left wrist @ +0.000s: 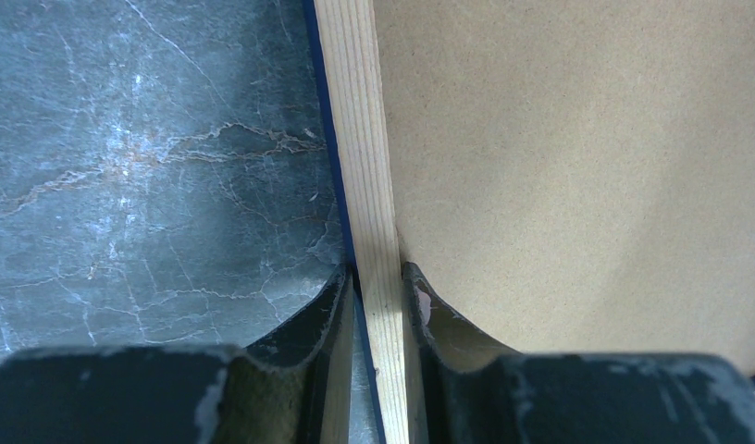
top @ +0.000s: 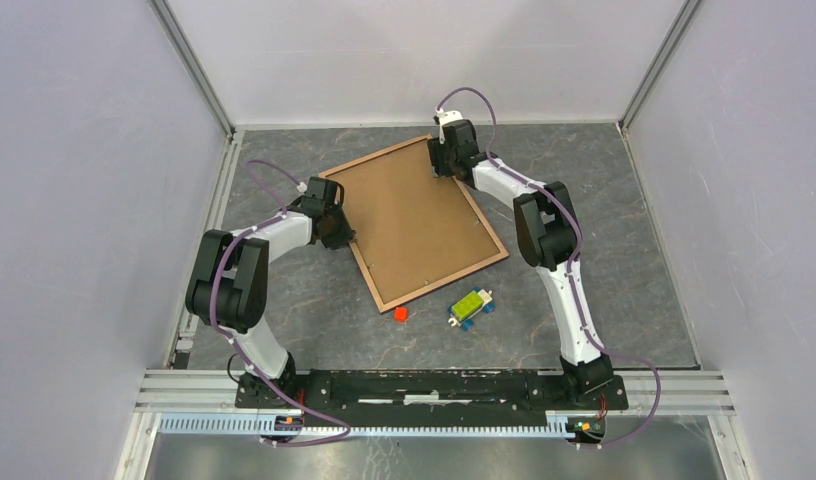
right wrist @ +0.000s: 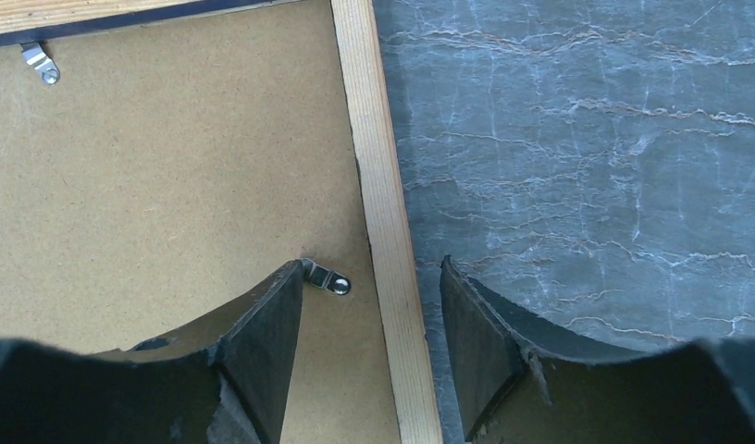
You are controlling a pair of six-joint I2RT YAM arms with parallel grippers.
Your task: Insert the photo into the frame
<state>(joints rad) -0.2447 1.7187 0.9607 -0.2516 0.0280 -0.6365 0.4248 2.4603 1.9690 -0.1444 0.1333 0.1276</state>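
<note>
Even, diffuse light fills the overhead view, bright and sharp, leaving only faint soft shadows on the bench. In both wrist views the surfaces show crisp, with a cool cast, while the near fingers blur slightly.

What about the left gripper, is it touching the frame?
Touching. In the left wrist view the left gripper has its fingers pressed against both sides of the frame, on its light wood rail, with no gap showing.
</note>
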